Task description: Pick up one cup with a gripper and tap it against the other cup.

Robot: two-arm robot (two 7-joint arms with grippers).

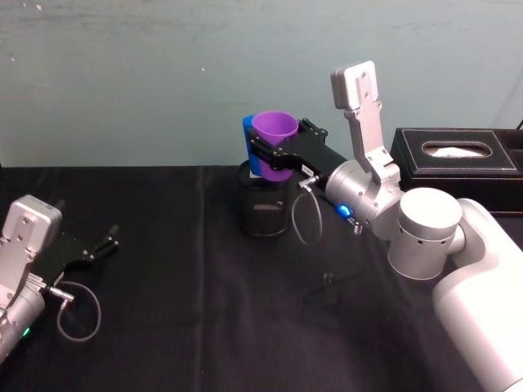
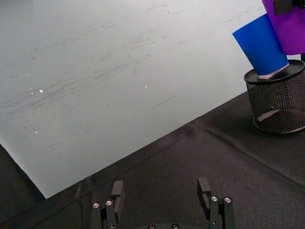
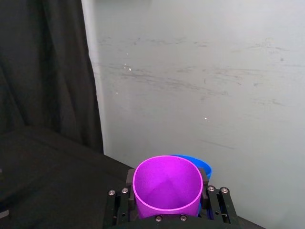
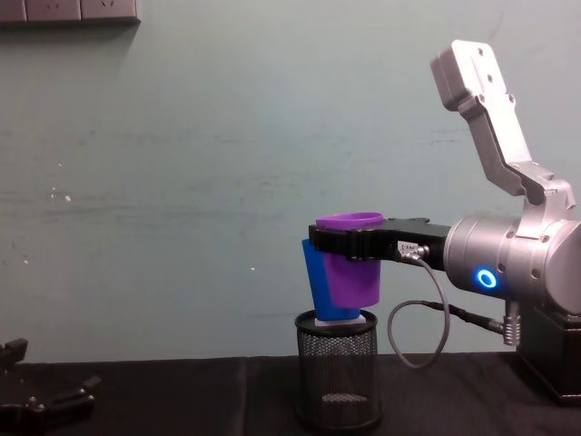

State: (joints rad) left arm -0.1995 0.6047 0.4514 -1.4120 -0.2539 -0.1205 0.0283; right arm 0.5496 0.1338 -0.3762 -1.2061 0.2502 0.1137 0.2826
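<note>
Purple cup (image 1: 274, 125), one, is hanging upright, mouth up, grasped by the right tool (image 1: 270, 153) over the mesh holder (image 1: 263, 211), touching one tilted blue cup (image 4: 316, 277); left tool (image 1: 102, 245) is resting released, near left.

Soft, even light falls across the wall (image 4: 182, 182), leaving it pale and flat. The black cloth (image 1: 204, 327) lies dark with faint creases catching light, while the purple cup (image 3: 167, 191) glows vividly and the ring (image 4: 487, 278) shines blue.
</note>
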